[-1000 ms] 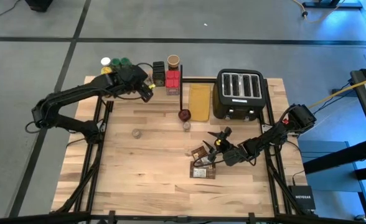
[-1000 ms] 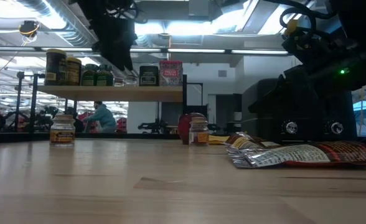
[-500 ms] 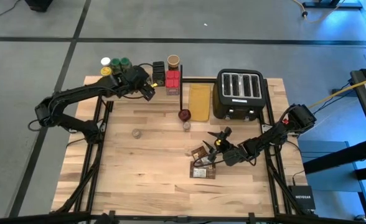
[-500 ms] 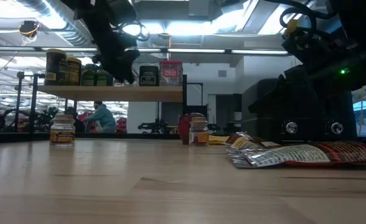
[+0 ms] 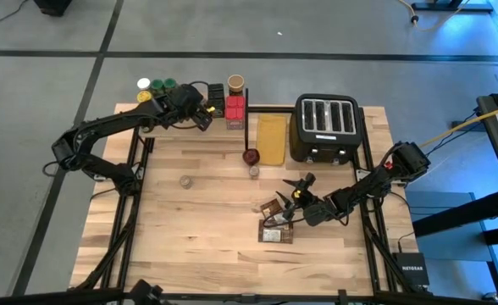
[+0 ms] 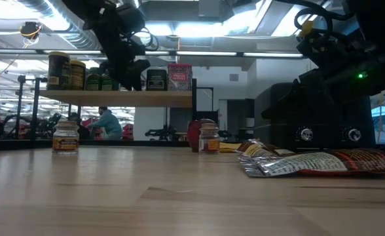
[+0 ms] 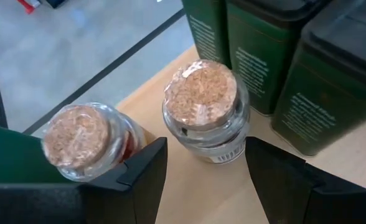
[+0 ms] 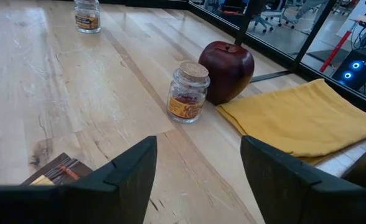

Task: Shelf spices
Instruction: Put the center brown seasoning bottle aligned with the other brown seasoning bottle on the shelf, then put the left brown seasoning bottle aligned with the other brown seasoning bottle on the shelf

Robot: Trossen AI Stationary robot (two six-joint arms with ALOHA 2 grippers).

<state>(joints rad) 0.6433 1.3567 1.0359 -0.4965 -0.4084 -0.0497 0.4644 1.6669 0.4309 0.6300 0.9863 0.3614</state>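
Two cork-stoppered glass jars (image 7: pixel 206 109) stand on the shelf (image 6: pixel 124 98), a raised light-wood plank on a thin black frame at the table's far left edge; the left gripper (image 7: pixel 203 177) hovers over one of them, its dark fingers spread apart on either side without touching the glass. Beside that jar stand dark green rectangular tins (image 7: pixel 261 53) with pale lettering too small to read. From table height the shelf row shows round dark jars (image 6: pixel 59 71), a black tin and a red tin (image 6: pixel 179 77) with white print that cannot be made out. Compared with a second ago, the left arm has lowered its gripper over the jars on the shelf, and the rest has not moved. On the tabletop (image 5: pixel 198 229) lie a small jar with a yellow label (image 6: pixel 65 137), a cork-topped jar of reddish spice (image 8: pixel 187 92) touching a glossy dark red apple-shaped piece (image 8: pixel 227 70), a folded yellow cloth (image 8: pixel 295 118) and crinkled foil packets (image 6: pixel 310 160). The right gripper (image 8: pixel 195 180) waits low near the packets, fingers apart and empty. A black four-slot toaster (image 5: pixel 327 125) sits at the far right.
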